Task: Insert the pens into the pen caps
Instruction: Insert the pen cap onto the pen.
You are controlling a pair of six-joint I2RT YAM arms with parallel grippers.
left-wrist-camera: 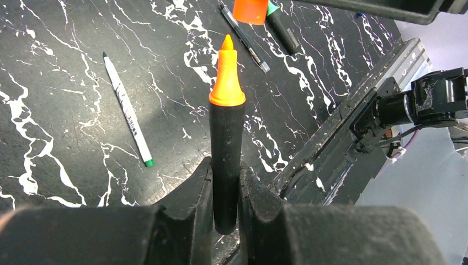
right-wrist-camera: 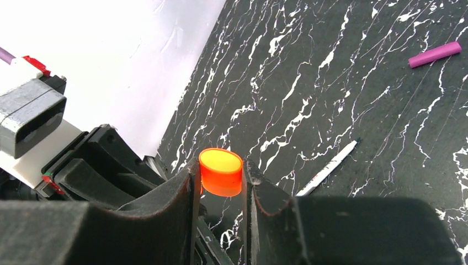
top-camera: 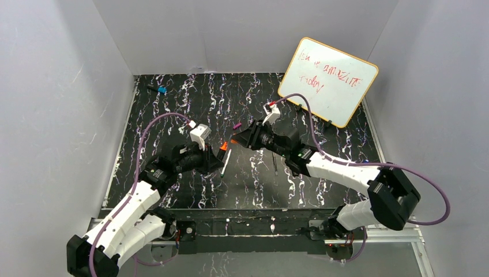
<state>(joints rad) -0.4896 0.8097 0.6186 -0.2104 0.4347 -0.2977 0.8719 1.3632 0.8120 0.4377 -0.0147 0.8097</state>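
Cap (right-wrist-camera: 221,171) mouth: rt wrist view only

Left arm (top-camera: 135,202): reaches from its base at lower left, forward and rightward, elbow bent. Left gripper (top-camera: 212,158): jaws clamped on the rear barrel of a marker (left-wrist-camera: 226,143), whose tip points away from the wrist.

Right arm (top-camera: 340,170): reaches from its base at lower right, forward and leftward. Right gripper (top-camera: 241,138): jaws clamped on a cap (right-wrist-camera: 221,171) at the fingertips.

The grippers face each other above mid-table, close together but apart.
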